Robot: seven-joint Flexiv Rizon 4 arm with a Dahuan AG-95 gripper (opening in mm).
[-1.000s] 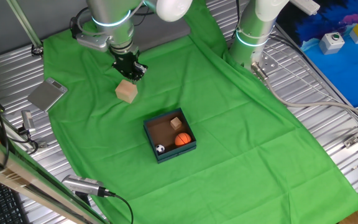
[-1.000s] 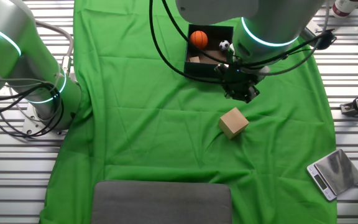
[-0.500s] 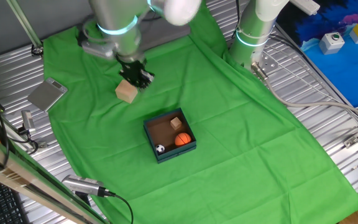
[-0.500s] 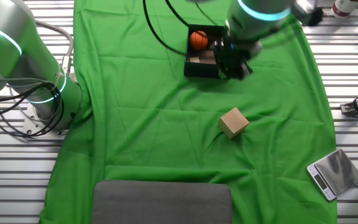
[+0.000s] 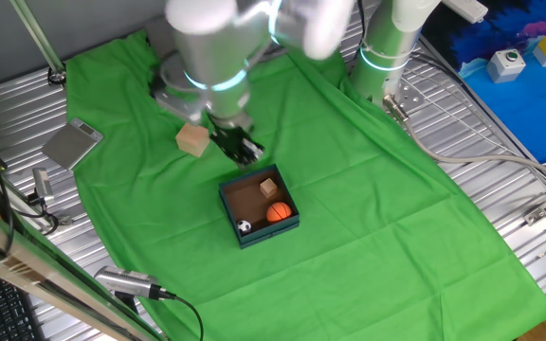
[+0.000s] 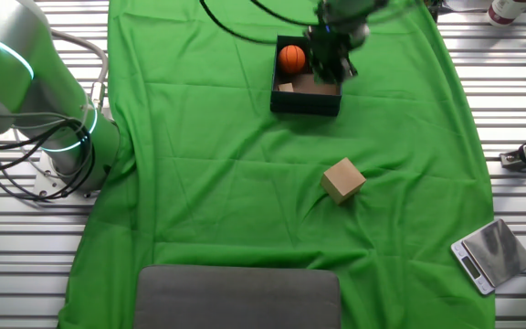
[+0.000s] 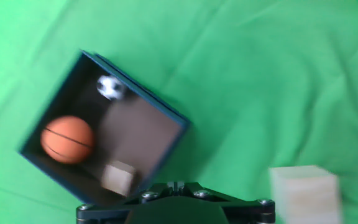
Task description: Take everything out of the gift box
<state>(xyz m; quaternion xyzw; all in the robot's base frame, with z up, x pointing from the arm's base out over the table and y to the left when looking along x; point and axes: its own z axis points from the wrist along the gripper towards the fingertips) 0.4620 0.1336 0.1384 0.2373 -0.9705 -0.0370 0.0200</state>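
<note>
One orange ball [image 5: 278,212], one soccer ball [image 5: 244,226] and one cube [image 5: 269,186] are seen inside the box [image 5: 287,224]; a second cube [image 5: 193,141] is seen outside it. The tool [image 5: 240,149] is closed.

Two opposite overhead views and a downward hand view share the gift box [image 5: 259,209].

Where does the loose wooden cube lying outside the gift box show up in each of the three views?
One fixed view: the wooden cube lies on the green cloth, upper left of the gift box.
The other fixed view: the cube sits near the middle, below the box.
Hand view: the cube is blurred at the lower right corner.
Shared landmark: the gift box with the orange ball inside.
</note>
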